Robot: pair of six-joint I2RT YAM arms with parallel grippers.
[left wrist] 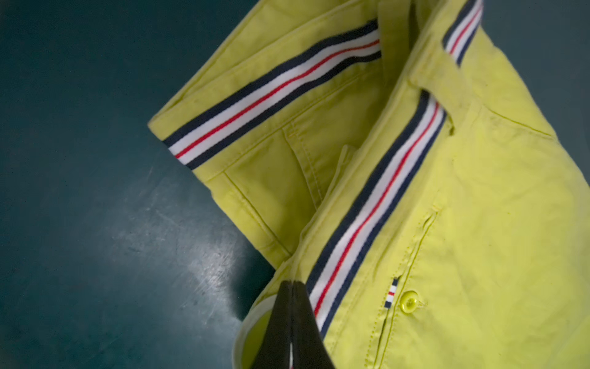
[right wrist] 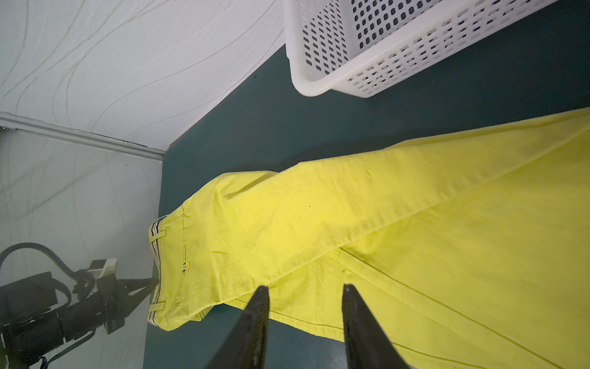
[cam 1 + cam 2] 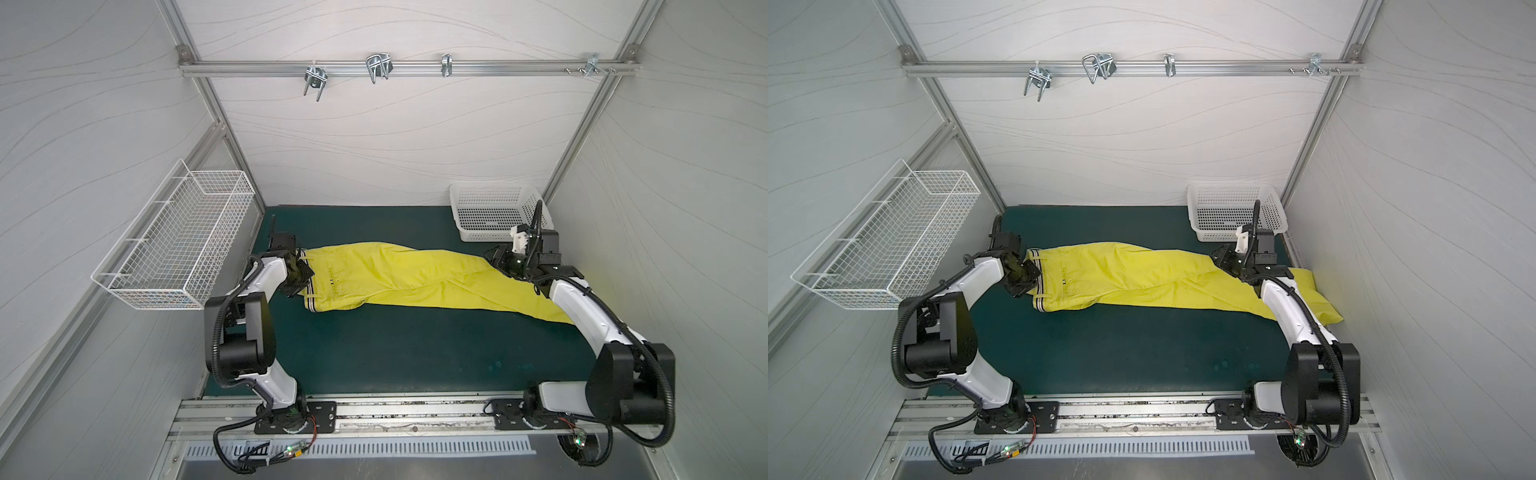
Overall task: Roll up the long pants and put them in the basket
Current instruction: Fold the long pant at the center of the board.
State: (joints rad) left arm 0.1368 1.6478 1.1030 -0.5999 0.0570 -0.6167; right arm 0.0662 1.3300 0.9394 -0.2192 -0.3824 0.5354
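Note:
The long pants [image 3: 395, 278] [image 3: 1121, 278] lie stretched across the dark green mat in both top views, bright yellow-green, with the waist at the left and the legs running right. Their striped waistband [image 1: 367, 223] fills the left wrist view. My left gripper [image 3: 307, 276] [image 1: 293, 282] is at the waist, its black fingers pressed together on the waistband's edge. My right gripper [image 3: 496, 259] [image 2: 305, 287] hangs over the legs partway along. Its two fingers stand apart with nothing between them, well short of the hems. The right arm hides part of the leg ends.
A white perforated plastic basket [image 3: 494, 212] [image 2: 399, 48] stands at the back right corner, close behind my right gripper. A white wire basket [image 3: 183, 245] hangs on the left wall. Metal hooks [image 3: 378, 68] hang from a rail high on the back wall.

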